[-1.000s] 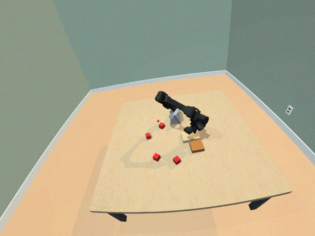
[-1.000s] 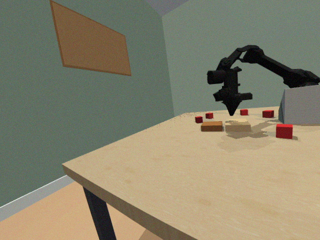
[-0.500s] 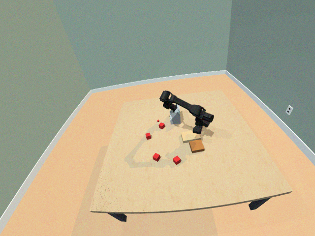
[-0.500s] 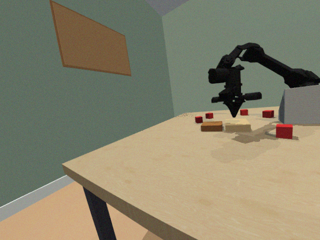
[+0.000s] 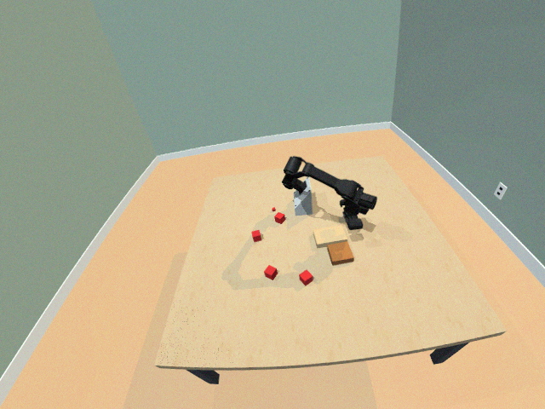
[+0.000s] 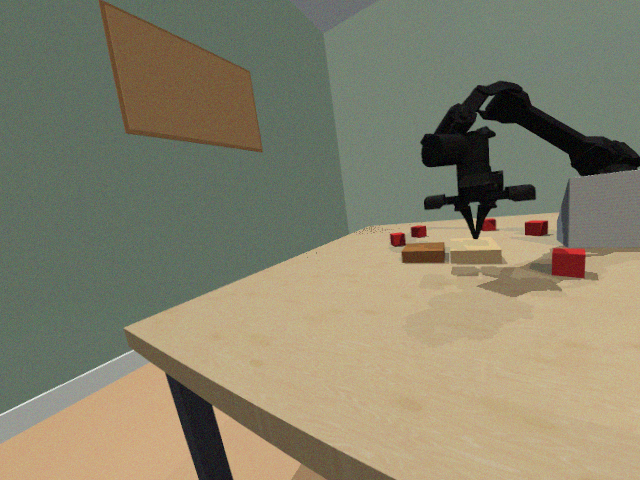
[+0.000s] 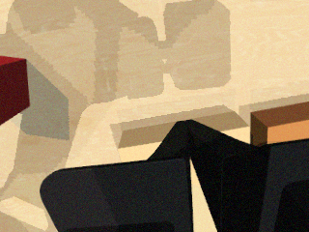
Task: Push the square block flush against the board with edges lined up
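The square block (image 5: 340, 252) (image 6: 422, 253) (image 7: 290, 131) is orange-brown and lies flat. The board (image 5: 329, 236) (image 6: 475, 255) (image 7: 137, 154) is pale, longer and lies flat beside it. A narrow gap shows between them in the exterior view; whether they touch at any corner is unclear in the top view. Their edges toward the exterior camera look nearly in line. My gripper (image 6: 475, 236) (image 7: 184, 128) is shut and empty, with its fingertips raised above the table, overlapping the board in view. In the wrist view the fingers hide much of the board.
A red cube (image 6: 568, 262) (image 7: 12, 89) lies near the board on the arm-base side. Other red cubes (image 5: 279, 217) (image 5: 256, 235) (image 5: 270, 272) (image 5: 306, 278) are spread on the far side, with a tiny red cube (image 5: 273, 209). The grey arm base (image 5: 303, 203) (image 6: 602, 211) stands behind.
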Action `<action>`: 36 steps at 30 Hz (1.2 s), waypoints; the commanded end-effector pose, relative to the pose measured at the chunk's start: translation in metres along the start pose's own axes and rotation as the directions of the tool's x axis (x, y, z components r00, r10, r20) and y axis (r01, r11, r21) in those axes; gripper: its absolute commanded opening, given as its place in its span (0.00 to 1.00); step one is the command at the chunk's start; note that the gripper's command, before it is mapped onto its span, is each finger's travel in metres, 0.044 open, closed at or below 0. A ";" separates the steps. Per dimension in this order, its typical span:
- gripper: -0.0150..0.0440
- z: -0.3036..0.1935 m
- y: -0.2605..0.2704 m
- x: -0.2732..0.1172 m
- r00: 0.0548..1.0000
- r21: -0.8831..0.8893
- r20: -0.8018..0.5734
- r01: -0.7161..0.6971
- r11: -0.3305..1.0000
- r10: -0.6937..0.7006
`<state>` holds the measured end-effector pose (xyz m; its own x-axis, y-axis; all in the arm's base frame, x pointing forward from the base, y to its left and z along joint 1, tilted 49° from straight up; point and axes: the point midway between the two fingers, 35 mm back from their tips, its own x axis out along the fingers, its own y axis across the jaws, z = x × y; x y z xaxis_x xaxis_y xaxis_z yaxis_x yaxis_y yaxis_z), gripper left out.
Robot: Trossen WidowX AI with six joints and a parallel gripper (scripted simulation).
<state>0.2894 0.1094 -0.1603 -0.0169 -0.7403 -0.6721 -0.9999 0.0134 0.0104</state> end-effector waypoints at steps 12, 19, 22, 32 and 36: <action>0.25 0.004 0.000 0.055 1.000 -0.049 0.000 -0.003 0.999 0.003; 0.25 0.000 0.000 0.055 1.000 -0.049 0.000 -0.003 0.999 0.003; 0.25 -0.005 -0.001 0.055 1.000 -0.049 0.000 -0.003 0.999 0.003; 0.25 -0.021 -0.001 0.056 1.000 -0.049 -0.001 -0.003 0.999 0.003; 0.25 -0.021 -0.002 0.056 1.000 -0.049 -0.001 -0.003 0.999 0.003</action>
<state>0.2903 0.0565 -0.1850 -0.0223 -0.7378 -0.6746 -0.9988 -0.0136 0.0479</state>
